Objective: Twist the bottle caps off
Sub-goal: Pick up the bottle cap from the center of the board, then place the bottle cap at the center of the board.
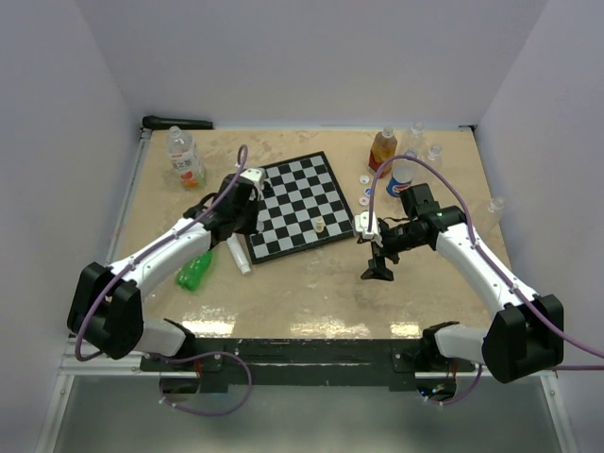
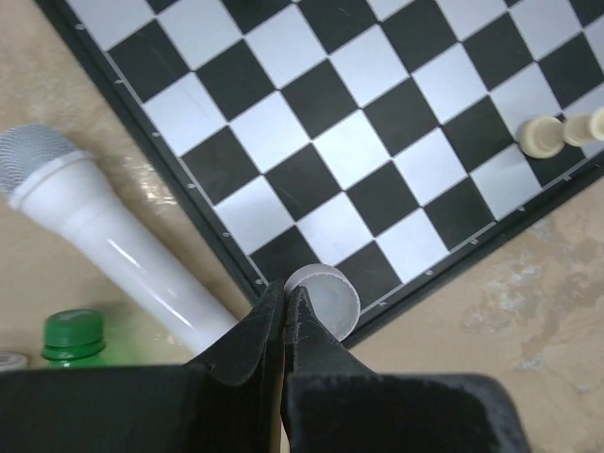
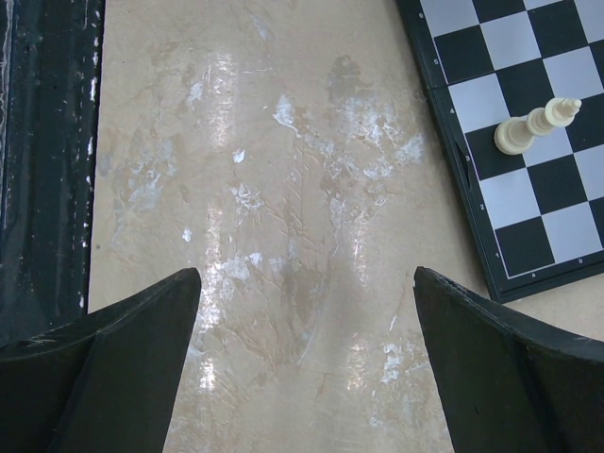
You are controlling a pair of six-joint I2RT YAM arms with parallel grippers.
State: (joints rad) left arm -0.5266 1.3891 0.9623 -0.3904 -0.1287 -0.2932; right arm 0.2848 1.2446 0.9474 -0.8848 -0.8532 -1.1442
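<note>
A white bottle cap [image 2: 330,297] is held in the air above the chessboard [image 2: 377,123]. My left gripper [image 2: 286,293] [image 1: 247,225] holds it with its jaws closed on the rim. A green bottle [image 1: 195,271] lies on its side left of the board, its green cap [image 2: 74,335] on. More bottles stand at the back: one clear at the left [image 1: 186,159], an orange one [image 1: 382,148] and a blue-labelled one [image 1: 401,177]. My right gripper [image 1: 379,269] [image 3: 307,283] stands open over bare table.
A long white tube [image 2: 113,236] [image 1: 241,255] lies along the board's left edge. A pale chess piece stands near the board's front edge. Loose caps [image 1: 365,179] lie right of the board. Small clear bottles [image 1: 434,156] stand at the back right.
</note>
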